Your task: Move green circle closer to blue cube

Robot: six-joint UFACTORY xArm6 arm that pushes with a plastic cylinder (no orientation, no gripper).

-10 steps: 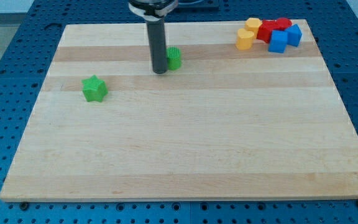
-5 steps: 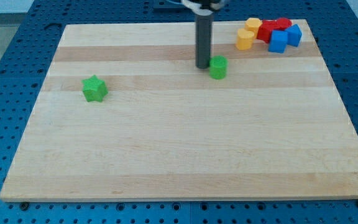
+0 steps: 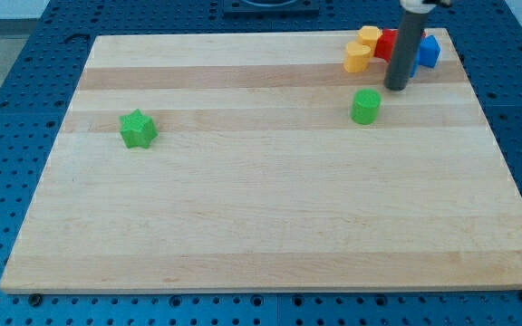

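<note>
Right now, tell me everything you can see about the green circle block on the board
The green circle is a short bright-green cylinder, plastic-looking, standing upright on its flat end on the pale wooden board. It sits toward the view's upper right, below and left of the cluster of yellow, red and blue blocks, apart from all of them. My tip is just to its upper right with a small gap, not touching. Nothing rests on it.

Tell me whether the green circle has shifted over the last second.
Yes. The green circle has slid toward the view's right and slightly down, away from the unmoved green star and closer to the blue cube. My tip now sits just up-right of it.
</note>
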